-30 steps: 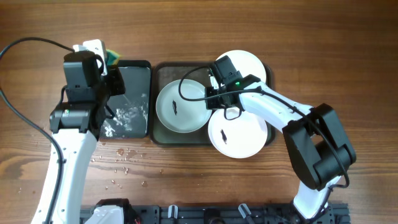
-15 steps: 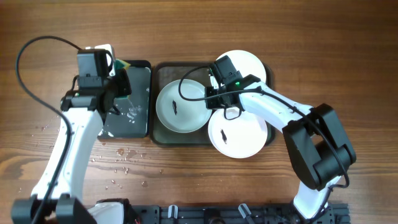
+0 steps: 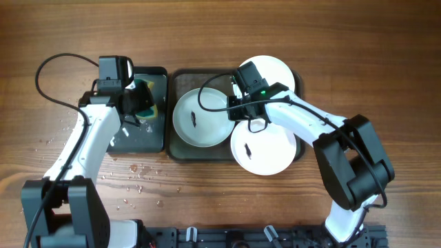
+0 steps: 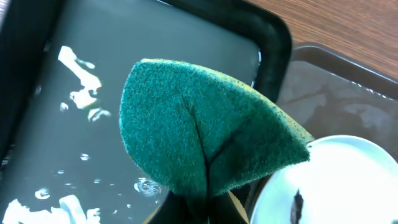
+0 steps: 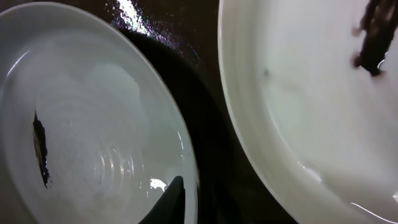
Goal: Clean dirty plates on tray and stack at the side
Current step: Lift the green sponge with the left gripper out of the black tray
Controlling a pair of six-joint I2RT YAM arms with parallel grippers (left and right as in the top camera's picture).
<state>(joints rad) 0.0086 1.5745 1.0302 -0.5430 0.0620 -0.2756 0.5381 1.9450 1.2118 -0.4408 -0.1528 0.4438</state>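
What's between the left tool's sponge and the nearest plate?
Nothing visible blocks it. The left tool holds the sponge over the black tray; only low tray rims lie between it and the plate. The right tool sits at its far rim.

We find the overhead view bright, evenly lit from above, shadows soft. Ahead of the right gripper [image 3: 236, 105], glare streaks the wet tray [image 5: 149, 28] (plates [image 5: 93, 124] slightly soft); the sponge [image 4: 205, 149] in the left gripper [image 3: 141, 103] looks sharp.
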